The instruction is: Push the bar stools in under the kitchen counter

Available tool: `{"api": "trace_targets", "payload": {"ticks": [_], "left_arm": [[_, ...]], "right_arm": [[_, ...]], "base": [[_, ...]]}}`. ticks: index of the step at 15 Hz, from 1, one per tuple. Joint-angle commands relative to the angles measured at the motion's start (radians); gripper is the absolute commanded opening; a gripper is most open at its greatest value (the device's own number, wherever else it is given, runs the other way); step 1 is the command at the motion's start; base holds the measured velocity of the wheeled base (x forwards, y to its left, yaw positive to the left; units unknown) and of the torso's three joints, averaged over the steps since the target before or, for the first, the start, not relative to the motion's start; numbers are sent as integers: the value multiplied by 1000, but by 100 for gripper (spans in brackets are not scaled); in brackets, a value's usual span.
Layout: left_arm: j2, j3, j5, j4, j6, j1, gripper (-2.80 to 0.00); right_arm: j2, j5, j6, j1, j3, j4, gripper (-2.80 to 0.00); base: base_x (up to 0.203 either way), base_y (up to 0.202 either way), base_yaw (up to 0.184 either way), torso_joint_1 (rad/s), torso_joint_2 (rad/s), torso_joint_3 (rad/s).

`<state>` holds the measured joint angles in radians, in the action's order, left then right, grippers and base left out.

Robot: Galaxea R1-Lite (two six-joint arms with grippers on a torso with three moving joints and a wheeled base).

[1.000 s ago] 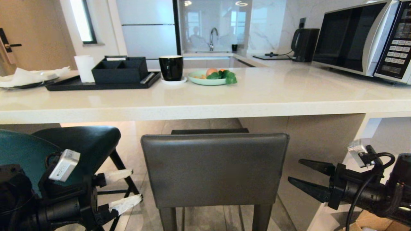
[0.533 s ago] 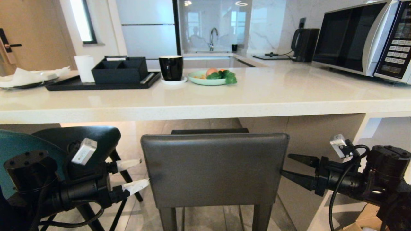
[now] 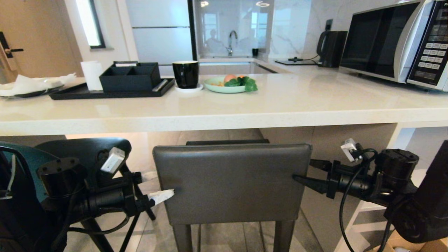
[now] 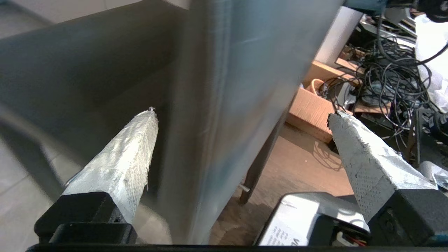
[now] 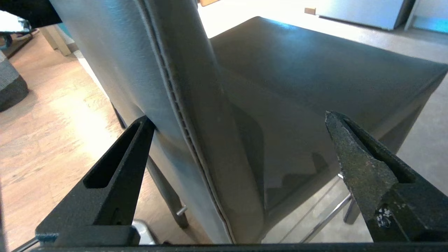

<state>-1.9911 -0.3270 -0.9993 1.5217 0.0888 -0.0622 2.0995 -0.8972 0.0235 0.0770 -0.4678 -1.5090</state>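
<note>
The grey boxy-backed leather stool (image 3: pixel 231 183) looks smooth with a dull sheen and a stitched seam. The off-white stone-look worktop (image 3: pixel 280 101) is glossy. The left claw (image 4: pixel 241 140) has fingers (image 4: pixel 129 154) wrapped in rough white tape; the right claw (image 5: pixel 239 140) is matt, grainy black plastic.

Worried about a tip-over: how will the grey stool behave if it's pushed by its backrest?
The grey stool stands tall on slim legs, so a push high on its backrest may rock it rather than slide it. Its padded leather probably gives a little. The open left pincer and right pincer straddle opposite edges, which should limit twisting.
</note>
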Motion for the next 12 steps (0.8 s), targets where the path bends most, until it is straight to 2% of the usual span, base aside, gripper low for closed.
{"api": "trace_targets", "payload": {"ticks": [1, 5, 12], "left_arm": [[-53, -39, -3, 8, 4, -8, 0], [-95, -73, 0, 8, 28, -28, 0], [-89, -78, -1, 8, 25, -42, 0]], "right_arm": [[42, -2, 10, 32, -56, 0, 0], [60, -20, 18, 64, -66, -3, 0], [31, -30, 23, 131, -38, -5, 0]], "base": [[0, 0, 0, 0, 0, 0], [0, 0, 0, 0, 0, 0], [0, 0, 0, 0, 0, 0]]}}
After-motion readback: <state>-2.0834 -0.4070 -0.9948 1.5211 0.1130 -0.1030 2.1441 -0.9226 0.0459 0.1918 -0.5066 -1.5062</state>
